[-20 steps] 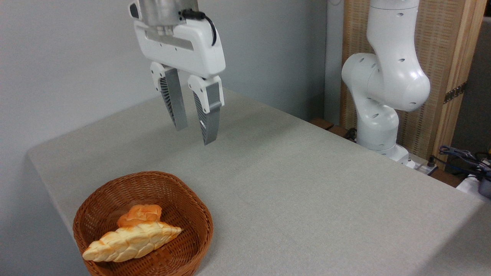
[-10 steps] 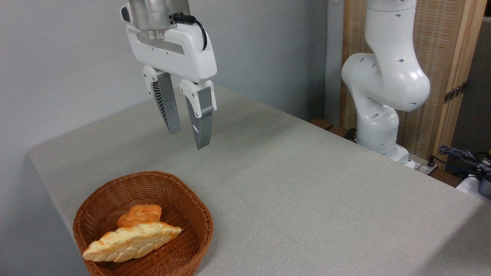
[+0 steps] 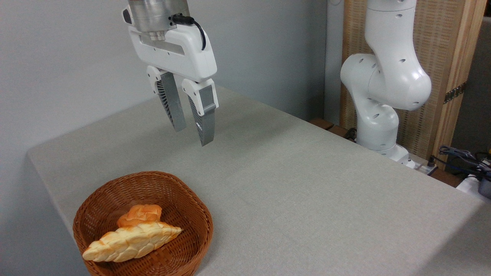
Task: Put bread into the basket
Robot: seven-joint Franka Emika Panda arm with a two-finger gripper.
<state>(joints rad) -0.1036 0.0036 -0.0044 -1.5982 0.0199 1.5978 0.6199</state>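
- Since half a second ago we see the end effector [image 3: 193,136] has barely moved; a second ago it hung a little further right. The bread, bun and basket have not moved.
- The end effector hangs in the air above the far left part of the surface [image 3: 307,184], its two ribbed grey fingers [image 3: 172,103] pointing down and tilted a little to the right.
- We see the fingers spread wide apart, with nothing between them.
- The bread [image 3: 132,241] lies inside the basket [image 3: 205,226], across its near half, its pointed end toward the right and its blunt end resting up against the left rim.
- A small round orange bun [image 3: 140,214] sits in the basket too, just behind the bread and touching it.
- The basket stands on the near left corner of the surface, well apart from the end effector and nearer to us.
- At the far right we see the white robot arm [image 3: 387,80] rising from its base beside the surface, in front of a wooden panel [image 3: 448,57].
- Some cables [image 3: 460,155] lie at the right edge.
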